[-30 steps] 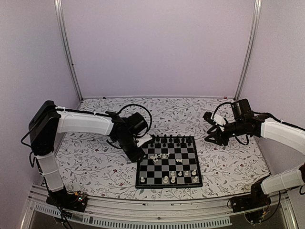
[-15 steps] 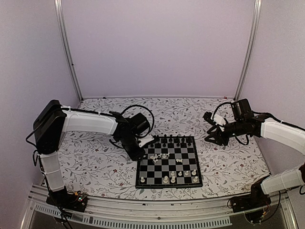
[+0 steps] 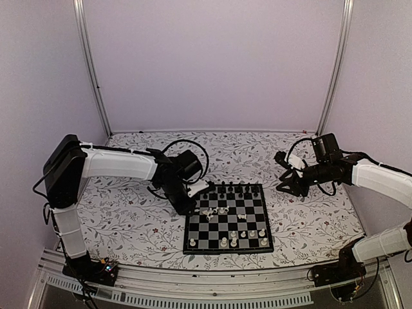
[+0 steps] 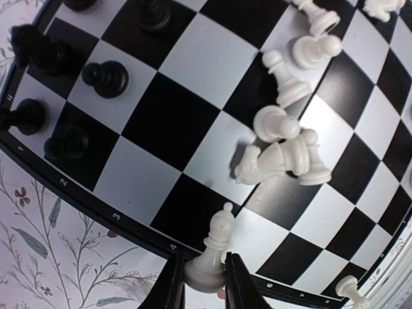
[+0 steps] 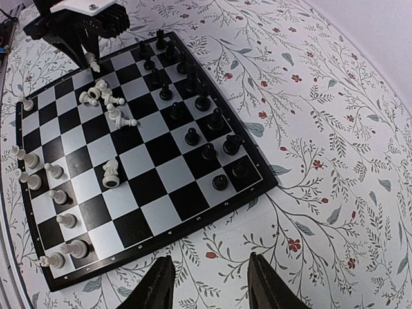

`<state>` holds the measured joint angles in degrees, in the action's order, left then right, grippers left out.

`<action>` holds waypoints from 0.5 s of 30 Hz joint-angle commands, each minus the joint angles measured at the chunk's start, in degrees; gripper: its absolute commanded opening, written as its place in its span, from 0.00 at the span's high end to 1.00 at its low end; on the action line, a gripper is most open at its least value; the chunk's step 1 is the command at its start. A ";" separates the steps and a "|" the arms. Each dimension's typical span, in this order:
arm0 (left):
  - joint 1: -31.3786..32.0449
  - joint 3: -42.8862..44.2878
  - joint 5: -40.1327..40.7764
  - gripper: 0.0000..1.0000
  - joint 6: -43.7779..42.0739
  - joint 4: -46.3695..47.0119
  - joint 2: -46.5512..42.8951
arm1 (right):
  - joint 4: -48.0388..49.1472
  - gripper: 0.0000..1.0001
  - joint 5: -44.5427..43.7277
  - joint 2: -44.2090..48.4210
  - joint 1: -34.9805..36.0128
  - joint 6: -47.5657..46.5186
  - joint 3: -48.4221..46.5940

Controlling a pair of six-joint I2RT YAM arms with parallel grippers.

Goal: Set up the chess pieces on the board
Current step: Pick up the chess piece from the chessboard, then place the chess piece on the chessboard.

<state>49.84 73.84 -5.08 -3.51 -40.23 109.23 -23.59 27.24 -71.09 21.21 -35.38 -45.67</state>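
The board lies at the table's near middle. Black pieces stand in two rows along its far edge. Several white pieces lie tumbled on its left middle, and others stand near the front. My left gripper is at the board's left edge, shut on the base of a white bishop held over the border. My right gripper is open and empty above the cloth right of the board. The board also shows in the right wrist view, with its tumbled white pieces.
A floral cloth covers the table. Lilac walls and metal posts close in the back and sides. A black cable loops above the left wrist.
My left gripper has moved a little back and right along the board's left edge. The right arm has not moved.
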 commanded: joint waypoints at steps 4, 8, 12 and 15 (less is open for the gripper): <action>-0.49 4.09 -6.19 0.85 -0.90 0.45 -6.66 | -2.09 0.60 3.14 -0.91 -0.07 1.03 -2.57; -0.03 3.83 -9.46 0.85 1.52 7.15 -10.25 | -4.61 0.60 8.37 -1.28 -0.05 2.93 -8.50; 1.86 1.42 -14.55 0.84 5.20 18.91 -12.55 | -8.01 0.60 15.06 -5.61 0.02 7.23 -17.96; 3.68 0.90 -14.63 0.84 8.97 26.54 -12.13 | -8.73 0.60 21.88 -9.03 1.63 11.61 -23.24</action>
<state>51.09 76.18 -15.97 0.23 -27.31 97.49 -29.65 38.63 -76.55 21.37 -30.26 -63.00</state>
